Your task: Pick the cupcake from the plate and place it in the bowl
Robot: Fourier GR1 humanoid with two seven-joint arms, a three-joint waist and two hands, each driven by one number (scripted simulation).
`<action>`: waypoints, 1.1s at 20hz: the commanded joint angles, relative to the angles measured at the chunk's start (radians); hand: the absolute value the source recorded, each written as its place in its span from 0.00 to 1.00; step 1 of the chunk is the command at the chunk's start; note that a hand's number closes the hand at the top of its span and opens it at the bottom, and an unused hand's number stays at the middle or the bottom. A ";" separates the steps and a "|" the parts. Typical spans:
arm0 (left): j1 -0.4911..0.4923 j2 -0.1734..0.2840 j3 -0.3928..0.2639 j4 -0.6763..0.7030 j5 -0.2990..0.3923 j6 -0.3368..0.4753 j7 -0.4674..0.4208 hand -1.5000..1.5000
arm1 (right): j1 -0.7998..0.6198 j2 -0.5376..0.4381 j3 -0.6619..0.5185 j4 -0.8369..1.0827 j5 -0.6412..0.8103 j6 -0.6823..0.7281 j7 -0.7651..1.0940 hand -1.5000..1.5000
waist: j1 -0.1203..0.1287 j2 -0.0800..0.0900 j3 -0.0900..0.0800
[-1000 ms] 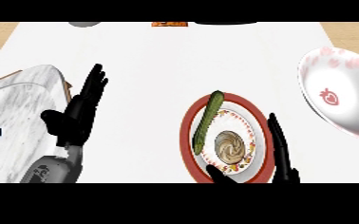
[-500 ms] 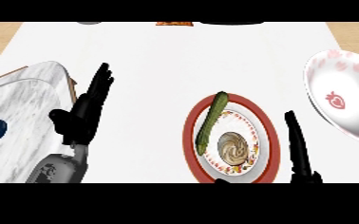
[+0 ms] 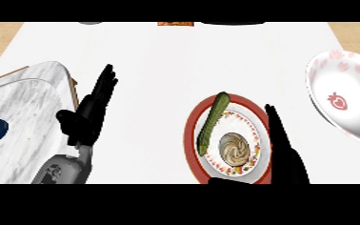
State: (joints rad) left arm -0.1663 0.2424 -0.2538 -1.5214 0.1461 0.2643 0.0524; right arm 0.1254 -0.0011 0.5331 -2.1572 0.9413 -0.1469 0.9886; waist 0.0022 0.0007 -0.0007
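Note:
A cupcake (image 3: 234,148) with swirled beige frosting sits on a red-rimmed plate (image 3: 191,138) at the lower middle of the head view. Along the plate's left side lies a green cucumber (image 3: 212,121). My right hand (image 3: 285,159) stands just right of the cupcake, over the plate's right rim, fingers straight and pointing away from me; it holds nothing. At the right edge is a white bowl (image 3: 334,97) with pink strawberry marks. My left hand (image 3: 88,114) rests open at the left, fingers up, apart from the plate.
A grey marble board (image 3: 28,109) fills the left edge, with a dark blue object (image 3: 2,128) on it. Dark items and an orange one (image 3: 175,23) line the counter's far edge.
My right hand has slid a little to the left and up alongside the plate's right rim. The view has shifted slightly, so the plate and bowl sit a bit further right.

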 commanded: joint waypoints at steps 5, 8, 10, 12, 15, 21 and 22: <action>-0.014 -0.046 0.066 0.075 -0.034 -0.059 -0.044 0.50 | 0.108 -0.057 -0.011 0.020 -0.099 -0.041 -0.104 0.00 | -0.007 -0.001 0.001; 0.025 -0.050 0.055 0.018 -0.051 -0.044 -0.019 0.50 | 0.152 -0.022 0.068 -0.022 -0.061 -0.120 -0.121 0.00 | -0.007 -0.002 0.001; 0.007 -0.059 0.066 0.025 -0.054 -0.041 -0.018 0.50 | 0.213 -0.042 0.074 0.018 -0.102 -0.200 -0.219 0.00 | -0.008 -0.002 0.001; 0.042 -0.028 0.071 -0.039 -0.062 -0.067 0.010 0.50 | 0.132 -0.049 -0.023 0.048 -0.212 -0.158 -0.245 0.00 | -0.002 -0.002 0.001; 0.024 -0.042 0.096 -0.008 -0.072 -0.079 0.007 0.50 | 0.183 -0.025 0.088 -0.010 -0.125 -0.196 -0.223 0.00 | -0.006 -0.002 0.001; 0.036 -0.080 0.097 -0.047 -0.106 -0.093 0.037 0.50 | 0.131 -0.028 -0.006 0.087 -0.252 -0.214 -0.268 0.00 | -0.003 -0.001 0.001; 0.016 -0.096 0.110 0.014 -0.100 -0.095 -0.005 0.50 | 0.193 -0.026 0.046 0.075 -0.235 -0.254 -0.281 0.00 | -0.006 -0.001 0.001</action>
State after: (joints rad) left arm -0.1423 0.1612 -0.1657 -1.5327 0.0531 0.1866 0.0616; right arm 0.2811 -0.0309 0.5583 -2.0967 0.7276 -0.3614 0.7284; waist -0.0025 -0.0007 0.0002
